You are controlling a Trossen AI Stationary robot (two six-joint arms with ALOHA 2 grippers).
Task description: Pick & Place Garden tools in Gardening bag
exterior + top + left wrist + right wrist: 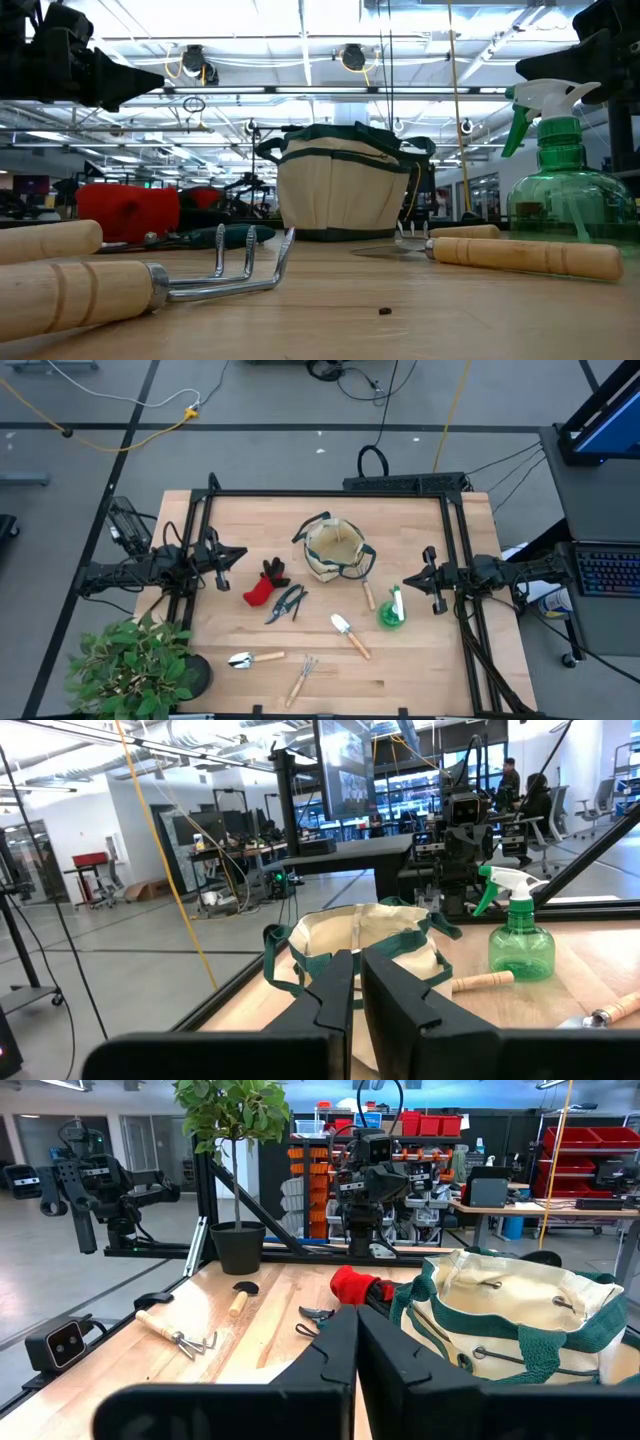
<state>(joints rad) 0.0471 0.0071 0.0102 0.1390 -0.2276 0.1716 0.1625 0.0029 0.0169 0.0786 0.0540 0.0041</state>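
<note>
The gardening bag stands upright on the bench toward its far middle, mouth open, roughly midway between the two arms. All the tools lie outside it. The red glove is to its left and nearer the front, with the pruning shears just beside the glove. A trowel with a pale blade lies in front of the bag, another wooden handle rests close to the bag's front right edge, and the green spray bottle stands just right of that handle. Nearer the front edge are a second trowel and the small rake. The left end effector hovers at the left side of the bench, well apart from the bag and near the glove, fingers slightly open and empty. The right end effector hovers at the right side, close to the spray bottle, its fingers closed and empty. A potted plant sits at the front left corner.
</note>
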